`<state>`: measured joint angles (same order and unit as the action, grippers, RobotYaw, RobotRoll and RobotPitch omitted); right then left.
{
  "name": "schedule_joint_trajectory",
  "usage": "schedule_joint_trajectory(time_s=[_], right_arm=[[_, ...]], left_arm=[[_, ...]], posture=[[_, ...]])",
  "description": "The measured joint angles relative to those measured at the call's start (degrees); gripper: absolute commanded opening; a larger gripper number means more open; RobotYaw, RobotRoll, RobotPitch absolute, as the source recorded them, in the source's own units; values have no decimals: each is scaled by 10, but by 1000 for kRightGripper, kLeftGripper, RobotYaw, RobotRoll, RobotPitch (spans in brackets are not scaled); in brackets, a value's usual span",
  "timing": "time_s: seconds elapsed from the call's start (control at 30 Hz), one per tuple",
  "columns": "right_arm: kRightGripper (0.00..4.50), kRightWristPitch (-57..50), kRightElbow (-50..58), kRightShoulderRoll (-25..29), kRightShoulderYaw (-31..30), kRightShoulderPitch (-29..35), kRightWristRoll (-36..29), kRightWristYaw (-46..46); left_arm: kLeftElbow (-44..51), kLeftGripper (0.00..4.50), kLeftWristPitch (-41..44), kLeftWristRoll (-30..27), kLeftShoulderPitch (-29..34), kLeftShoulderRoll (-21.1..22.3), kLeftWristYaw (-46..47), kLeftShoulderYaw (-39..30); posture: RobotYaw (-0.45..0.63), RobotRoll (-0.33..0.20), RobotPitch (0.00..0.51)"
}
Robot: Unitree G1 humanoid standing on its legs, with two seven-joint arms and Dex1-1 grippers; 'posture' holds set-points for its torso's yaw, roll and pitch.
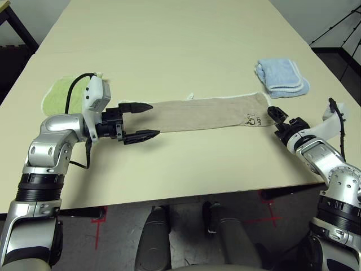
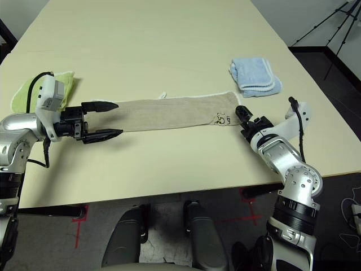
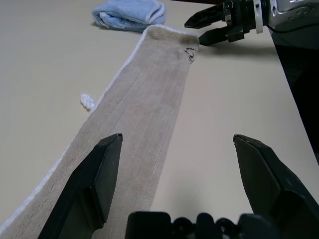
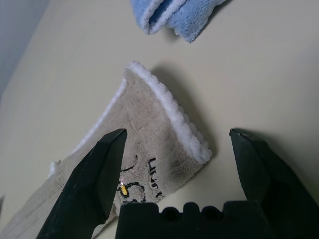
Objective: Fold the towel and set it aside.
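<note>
Cream tabletop (image 1: 186, 34), dark floor with red tape marks past its near edge. Landmark: the beige towel (image 1: 203, 114), lying flat as a long narrow strip with its long axis running across the table in front of the robot.

Left gripper (image 1: 141, 120) sits at the towel's left end, fingers spread wide and straddling it — nothing held. Right gripper (image 1: 276, 114) is just beside the towel's right end, at the corner with the dark embroidered logo (image 4: 137, 186); fingers apart, corner lying between them in the right wrist view, not yet pinched. Each arm is nearest its own end, so an end-to-end fold looks likely.

Beyond the towel's right end: folded light blue towel (image 1: 282, 76), near but apart. Beyond its left end, behind the left wrist: light green towel (image 1: 59, 93). Neither blocks the fold — path looks clear.
</note>
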<state>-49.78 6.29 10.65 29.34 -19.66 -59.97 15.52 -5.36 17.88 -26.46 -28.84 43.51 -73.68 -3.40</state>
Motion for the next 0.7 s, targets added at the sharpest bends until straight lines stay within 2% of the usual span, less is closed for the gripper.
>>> schedule_joint_trajectory(time_s=[0.3, 0.7], right_arm=[[36, -16, -14, 3, -16, -1, 12, -17], [36, -6, -11, -1, -9, -2, 16, -36]], left_arm=[[0, 4500, 0, 4, 0, 3, 0, 0], [0, 4500, 0, 5, 0, 2, 1, 1]], posture=[[117, 0, 215], [107, 0, 215]])
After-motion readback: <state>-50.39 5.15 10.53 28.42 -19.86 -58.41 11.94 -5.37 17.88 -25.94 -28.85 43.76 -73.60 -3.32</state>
